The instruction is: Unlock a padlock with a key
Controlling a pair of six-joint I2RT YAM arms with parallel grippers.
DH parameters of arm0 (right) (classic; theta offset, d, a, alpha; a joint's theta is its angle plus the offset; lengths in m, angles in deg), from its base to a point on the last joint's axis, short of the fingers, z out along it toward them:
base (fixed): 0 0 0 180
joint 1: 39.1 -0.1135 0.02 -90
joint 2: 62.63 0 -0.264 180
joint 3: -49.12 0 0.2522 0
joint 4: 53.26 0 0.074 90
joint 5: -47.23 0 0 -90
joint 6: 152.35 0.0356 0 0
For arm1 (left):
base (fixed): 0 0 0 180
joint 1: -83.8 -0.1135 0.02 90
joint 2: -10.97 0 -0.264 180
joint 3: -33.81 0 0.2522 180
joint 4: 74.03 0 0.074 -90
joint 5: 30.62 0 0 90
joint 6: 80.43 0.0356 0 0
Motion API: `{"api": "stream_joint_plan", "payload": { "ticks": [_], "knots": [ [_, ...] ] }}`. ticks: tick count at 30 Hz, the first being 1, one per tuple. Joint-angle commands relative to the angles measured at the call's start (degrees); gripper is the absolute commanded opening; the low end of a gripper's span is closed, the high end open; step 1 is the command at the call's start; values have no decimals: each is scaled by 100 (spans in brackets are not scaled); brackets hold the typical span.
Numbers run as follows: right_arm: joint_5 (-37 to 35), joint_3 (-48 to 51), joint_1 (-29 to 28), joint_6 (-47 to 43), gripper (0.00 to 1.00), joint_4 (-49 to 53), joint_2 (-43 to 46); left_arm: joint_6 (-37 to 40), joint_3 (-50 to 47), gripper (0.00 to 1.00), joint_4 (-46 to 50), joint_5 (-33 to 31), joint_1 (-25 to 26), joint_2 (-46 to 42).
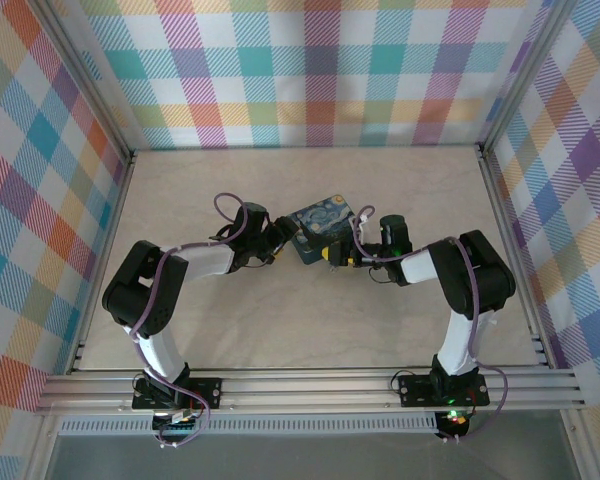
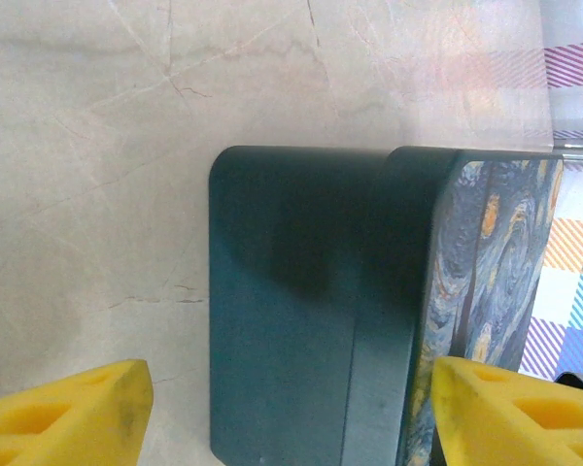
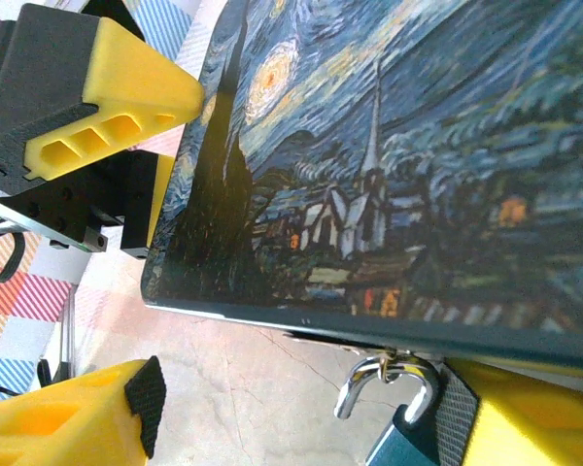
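The left gripper (image 2: 290, 408) is straddling the dark-blue rectangular box with a starry-night print (image 2: 301, 291), and the right gripper (image 3: 296, 417) is also keeping its fingers apart. I think the left one should be clamping the box first, so the lock is not swinging. The tiny blue padlock with silvery shackle (image 3: 394, 422) is hanging at the box's near-right edge, just beside one right pad, its long axis running away from the box, shackle pointing to the box.
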Motion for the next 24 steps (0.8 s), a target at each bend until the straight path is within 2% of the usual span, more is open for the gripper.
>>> {"api": "stream_joint_plan", "payload": {
  "ticks": [1, 24],
  "knots": [
    [199, 106, -33, 57, 70, -279, 60, 119, -90, 74, 419, -31, -89, -77],
    [156, 148, -31, 38, 46, -165, 214, 127, -74, 75, 445, -31, -88, -114]
  ]
}}
